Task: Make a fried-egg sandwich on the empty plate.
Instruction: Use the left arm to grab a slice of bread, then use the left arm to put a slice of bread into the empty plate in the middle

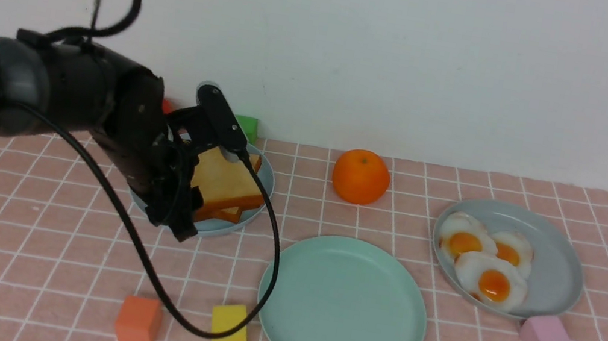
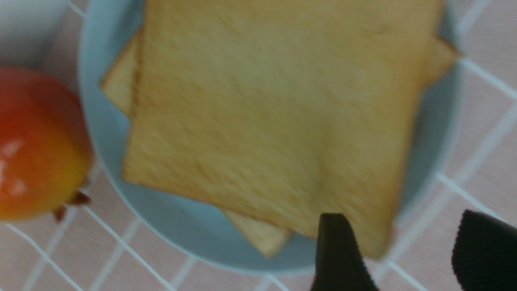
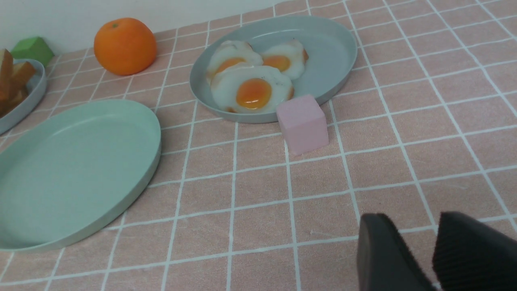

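Golden toast (image 2: 274, 105) just below left jaws

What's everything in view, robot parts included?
mint-green plate: one, mint green, front centre
pale blue plate: one, pale blue, back left
toast slices: at least two, golden brown, on pale blue plate
grey-blue plate: one, grey-blue, right
fried eggs: three, white and orange, on grey-blue plate
orange: one, orange, back centre
green block: one, green, back left
pink block: one, pink, front right
yellow block: one, yellow, front left
orange block: one, orange, front left
red-orange fruit: one, red-orange, back left
left gripper: one, black, open, at the toast
right gripper: one, black, slightly open
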